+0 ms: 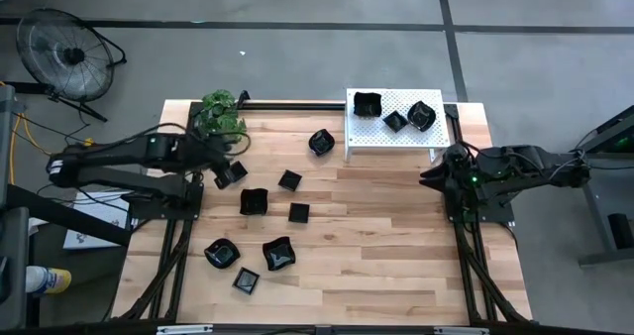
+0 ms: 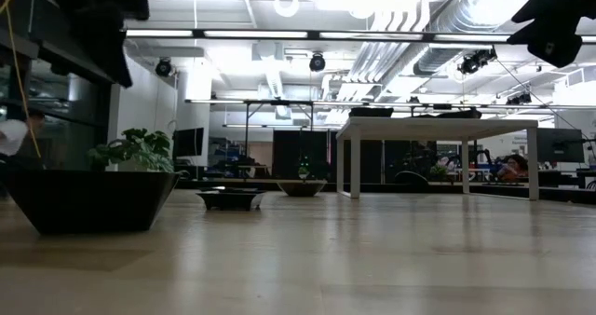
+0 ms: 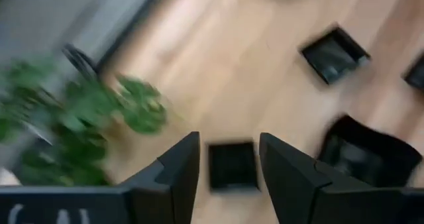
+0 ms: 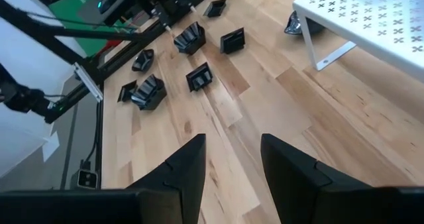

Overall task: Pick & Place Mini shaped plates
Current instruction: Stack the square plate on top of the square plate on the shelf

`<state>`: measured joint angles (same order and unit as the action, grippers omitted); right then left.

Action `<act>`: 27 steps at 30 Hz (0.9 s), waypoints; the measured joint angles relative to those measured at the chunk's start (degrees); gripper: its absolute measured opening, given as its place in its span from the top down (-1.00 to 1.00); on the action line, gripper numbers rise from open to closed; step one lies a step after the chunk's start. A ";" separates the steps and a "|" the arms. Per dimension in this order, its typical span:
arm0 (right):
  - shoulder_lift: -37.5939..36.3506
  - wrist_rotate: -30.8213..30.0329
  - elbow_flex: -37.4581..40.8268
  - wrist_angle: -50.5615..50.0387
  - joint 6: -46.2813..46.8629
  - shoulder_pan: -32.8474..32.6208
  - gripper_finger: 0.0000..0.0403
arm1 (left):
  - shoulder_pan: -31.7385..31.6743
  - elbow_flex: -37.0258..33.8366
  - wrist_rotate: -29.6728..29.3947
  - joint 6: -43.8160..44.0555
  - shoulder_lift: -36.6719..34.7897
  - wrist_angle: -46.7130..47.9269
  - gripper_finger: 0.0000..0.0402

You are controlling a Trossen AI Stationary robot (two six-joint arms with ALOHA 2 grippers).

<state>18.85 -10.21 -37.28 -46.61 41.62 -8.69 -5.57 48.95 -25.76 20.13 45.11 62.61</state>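
Mini shaped plates (image 1: 288, 180): small glossy black dishes, square or wavy-edged

Three sit on the white rack (image 1: 391, 137) at the surface's far edge; one rounded dish (image 1: 321, 142) lies just left of the rack; a square one (image 1: 230, 174) lies near the plant (image 1: 223, 114); three lie mid-surface; three more cluster toward the near edge; all upright, apart from each other.

Plant (image 3: 79, 118) + left wrist view motion-blurred
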 joint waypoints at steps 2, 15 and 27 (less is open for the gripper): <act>0.00 0.27 0.00 0.00 -0.66 0.02 0.30 | -2.58 -0.01 4.74 1.41 1.45 1.26 0.25; 0.00 3.04 0.00 0.04 -3.14 0.02 0.30 | -32.21 -6.36 35.87 -8.13 3.55 -1.90 0.25; 0.00 3.58 0.00 0.02 -4.60 0.02 0.30 | -41.70 -9.73 38.64 -15.04 17.07 -6.48 0.26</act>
<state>18.85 -6.63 -37.28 -46.59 37.01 -8.67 -47.27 39.22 12.88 5.09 62.18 56.13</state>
